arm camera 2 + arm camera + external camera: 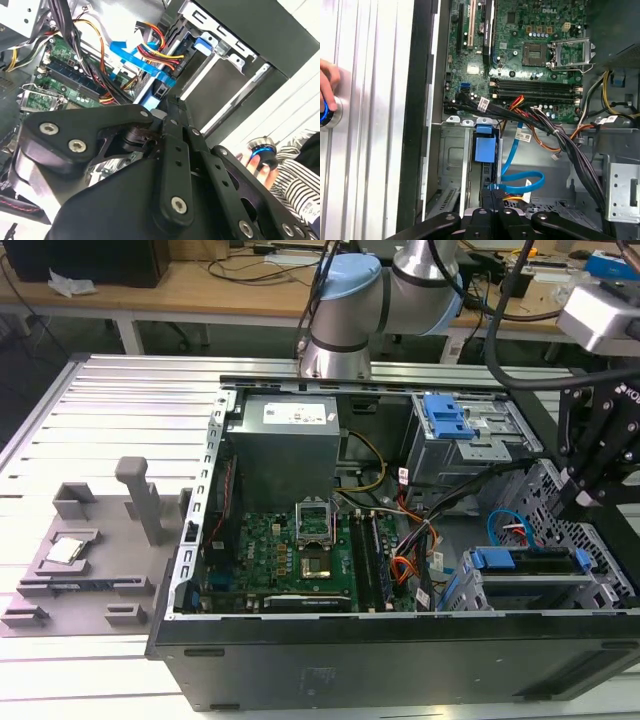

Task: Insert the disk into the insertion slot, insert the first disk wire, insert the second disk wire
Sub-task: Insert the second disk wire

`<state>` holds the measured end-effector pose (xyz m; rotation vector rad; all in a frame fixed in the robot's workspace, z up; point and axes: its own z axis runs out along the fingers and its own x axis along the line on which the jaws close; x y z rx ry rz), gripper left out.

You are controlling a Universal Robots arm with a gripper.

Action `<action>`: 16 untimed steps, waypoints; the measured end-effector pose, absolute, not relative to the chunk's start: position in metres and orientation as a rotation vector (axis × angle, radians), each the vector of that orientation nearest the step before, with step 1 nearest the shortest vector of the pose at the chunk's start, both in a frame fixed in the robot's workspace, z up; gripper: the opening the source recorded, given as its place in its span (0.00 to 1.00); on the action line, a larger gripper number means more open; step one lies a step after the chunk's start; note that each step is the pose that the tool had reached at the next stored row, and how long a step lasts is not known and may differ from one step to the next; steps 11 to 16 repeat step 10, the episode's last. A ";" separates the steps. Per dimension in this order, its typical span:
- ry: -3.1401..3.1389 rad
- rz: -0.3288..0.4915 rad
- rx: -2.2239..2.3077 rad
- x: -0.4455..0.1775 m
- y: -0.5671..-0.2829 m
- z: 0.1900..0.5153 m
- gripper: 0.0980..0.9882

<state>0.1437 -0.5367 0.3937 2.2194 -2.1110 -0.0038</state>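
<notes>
The disk (535, 565) lies inside the insertion slot (598, 550), its blue carrier end (491, 560) facing the motherboard. That blue end (486, 145) also appears in the first wrist view. My gripper (578, 502) hangs over the slot's back. Its black fingers (490, 194) are pressed together in the air, clear of the dark plug (161, 91) of the second disk wire (520, 176), whose light-blue loop runs off beside them. The first disk wire (156, 50), red, orange and yellow, runs down to the disk's rear close beside the fingertips (170, 105).
A person's hand (326, 85) rests on a blue-lit round button (263, 150) on the ribbed table outside the case. Black cable bundles (570, 150) cross beside the slot. A taller cage with a blue latch (447, 420) stands behind. The motherboard (290, 555) lies toward the exterior view's left.
</notes>
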 end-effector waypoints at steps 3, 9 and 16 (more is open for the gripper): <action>-2.111 -0.004 2.220 0.144 -0.537 0.394 0.01; -2.111 -0.004 2.219 0.144 -0.537 0.394 0.01; -2.111 -0.004 2.219 0.144 -0.537 0.394 0.01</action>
